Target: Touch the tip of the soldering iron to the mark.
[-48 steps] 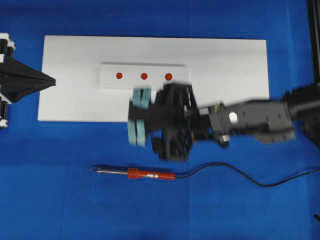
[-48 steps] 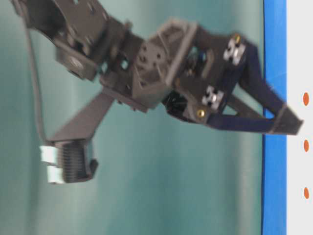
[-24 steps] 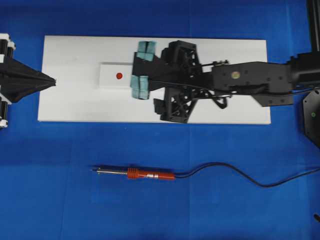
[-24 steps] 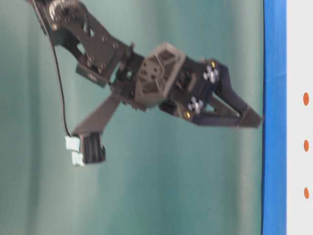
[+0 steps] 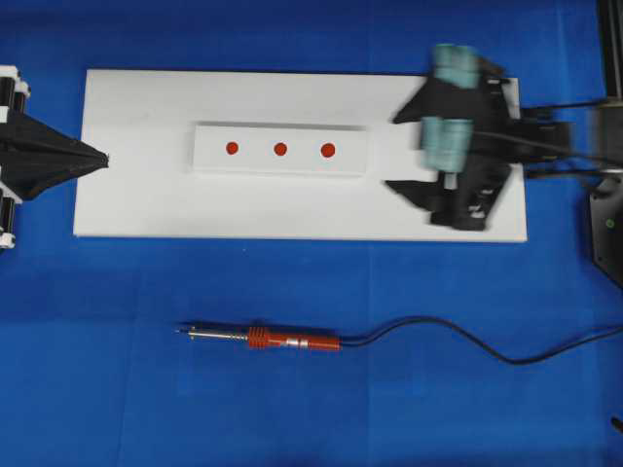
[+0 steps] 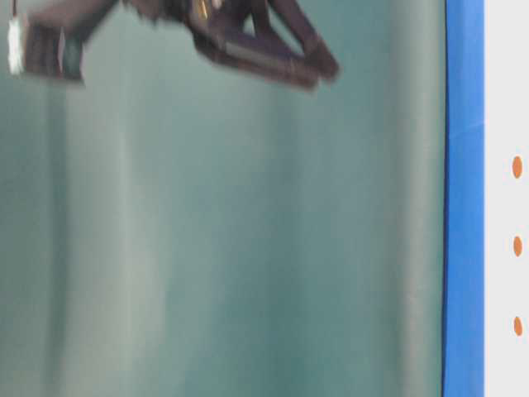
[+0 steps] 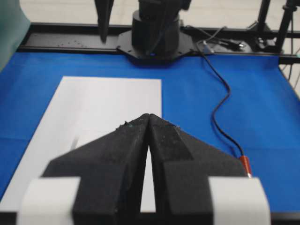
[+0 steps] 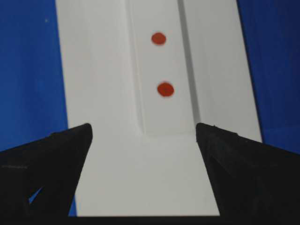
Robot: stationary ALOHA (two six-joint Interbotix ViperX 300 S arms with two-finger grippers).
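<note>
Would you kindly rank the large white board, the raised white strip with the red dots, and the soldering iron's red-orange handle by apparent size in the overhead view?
1. The large white board.
2. The raised white strip carrying three red dots.
3. The red-orange handle of the soldering iron, clearly the smallest.

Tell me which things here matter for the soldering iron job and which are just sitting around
For the job:
- soldering iron
- red marks
- raised white strip
- right gripper, open

Just there:
- white board
- blue cloth
- left gripper, shut
</note>
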